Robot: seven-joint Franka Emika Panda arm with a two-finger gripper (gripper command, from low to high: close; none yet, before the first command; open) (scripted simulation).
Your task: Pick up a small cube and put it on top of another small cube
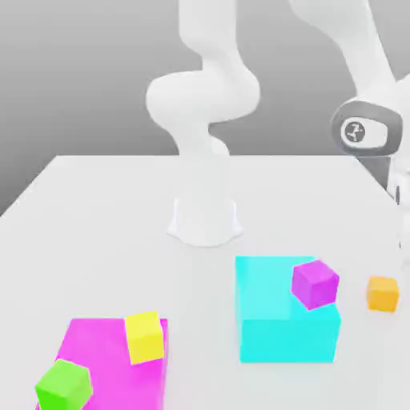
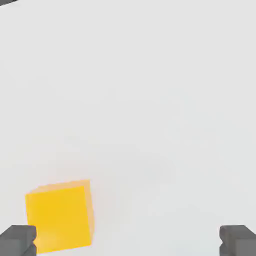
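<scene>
Orange cube (image 1: pixel 383 293) sits on the white table (image 1: pixel 104 240) at the right edge of the exterior frame, a bit below mid-height, just right of the cyan block (image 1: pixel 272 324) and apart from it. Nothing is touching it.

In the hand view the orange cube (image 2: pixel 60 216) is at lower left of the frame, flat on the table (image 2: pixel 150 100). Both fingertips (image 2: pixel 18 240) poke in at the bottom corners, spread wide, nothing between them. Gripper (image 2: pixel 128 241) is open and empty. The left fingertip overlaps the cube's lower left corner in the picture; can't tell if it's touching. The cube is off-centre from the gap, close to that one finger.

Exterior view: arm base (image 1: pixel 205 216) stands centre frame at the back of the table. The upper link comes down from top right, and the wrist housing (image 1: pixel 368 130) hangs at the right edge, above the orange cube.

Other stuff:
- Purple cube (image 1: pixel 315 283) rests tilted on the top right of the cyan block.
- Magenta block (image 1: pixel 112 360) at lower left.
- Yellow cube (image 1: pixel 145 336) on its top right part, slightly rotated.
- Green cube (image 1: pixel 64 385) at its lower left corner, tilted, overlapping the block's edge.

The cyan and magenta blocks are well apart, with bare table between them.
</scene>
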